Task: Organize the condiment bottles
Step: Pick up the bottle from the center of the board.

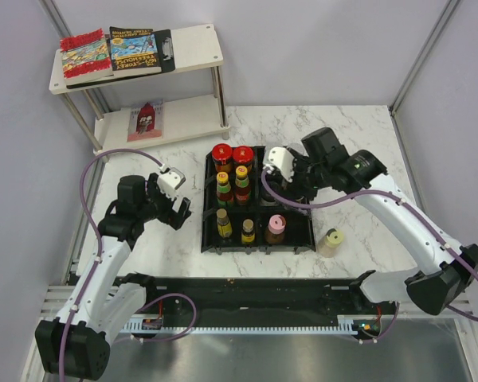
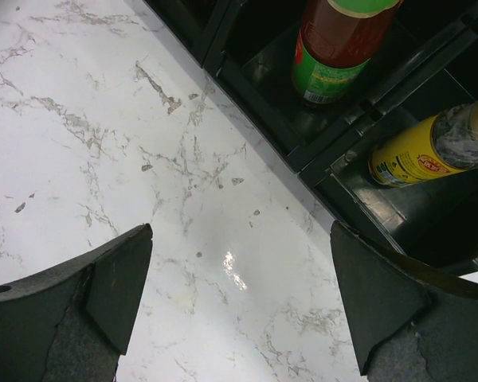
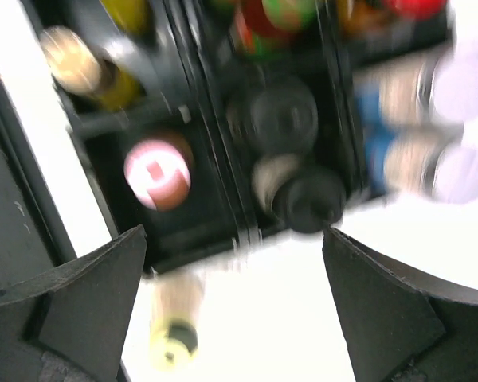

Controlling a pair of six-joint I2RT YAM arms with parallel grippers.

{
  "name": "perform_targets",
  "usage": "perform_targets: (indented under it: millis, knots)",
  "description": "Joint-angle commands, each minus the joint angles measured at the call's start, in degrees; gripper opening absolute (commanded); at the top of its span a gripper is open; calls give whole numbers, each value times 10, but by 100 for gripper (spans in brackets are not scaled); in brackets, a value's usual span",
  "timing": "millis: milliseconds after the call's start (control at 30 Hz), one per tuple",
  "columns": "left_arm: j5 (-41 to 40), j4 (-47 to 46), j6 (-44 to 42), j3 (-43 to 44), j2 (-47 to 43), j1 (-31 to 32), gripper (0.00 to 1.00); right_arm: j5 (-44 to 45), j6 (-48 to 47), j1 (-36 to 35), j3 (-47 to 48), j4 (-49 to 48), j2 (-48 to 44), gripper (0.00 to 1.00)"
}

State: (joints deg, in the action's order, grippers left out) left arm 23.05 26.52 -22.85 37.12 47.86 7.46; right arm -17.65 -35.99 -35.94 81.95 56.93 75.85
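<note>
Both stand spread wide, gripping nothing: left gripper (image 2: 240,239) over the marble table (image 2: 103,119), right gripper (image 3: 233,239) above the black tray (image 1: 255,248).

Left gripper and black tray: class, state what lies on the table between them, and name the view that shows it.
Nothing but bare table separates the left gripper from the tray; the top view shows this best.

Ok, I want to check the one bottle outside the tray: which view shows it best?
Top external: the yellow-capped bottle shows sharp and whole on the marble table, right of the black tray. The right wrist view catches it only as a blur. The left wrist view misses it.
</note>
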Motion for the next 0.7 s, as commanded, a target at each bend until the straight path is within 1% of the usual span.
perform_targets:
  millis: [0,33,67,133,233,333,667]
  knots:
    - [21,-9,-12,1,-11,-4,99,32,-65,84,-55,92,-42,98]
    - [22,-8,-12,1,-14,-3,99,31,-79,113,-83,101,-52,98]
    - [24,-8,-12,2,-14,-3,99,32,-107,125,-98,126,-54,98]
    - [27,-7,-12,2,-17,-3,99,40,-122,144,-146,131,-65,98]
    - [33,-6,-12,1,-19,-3,99,52,-138,156,-194,124,-84,98]
    - [37,-5,-11,2,-21,-3,99,51,-140,169,-226,111,-91,98]
    - [45,-1,-13,3,-32,-3,99,36,-145,197,-282,86,-86,98]
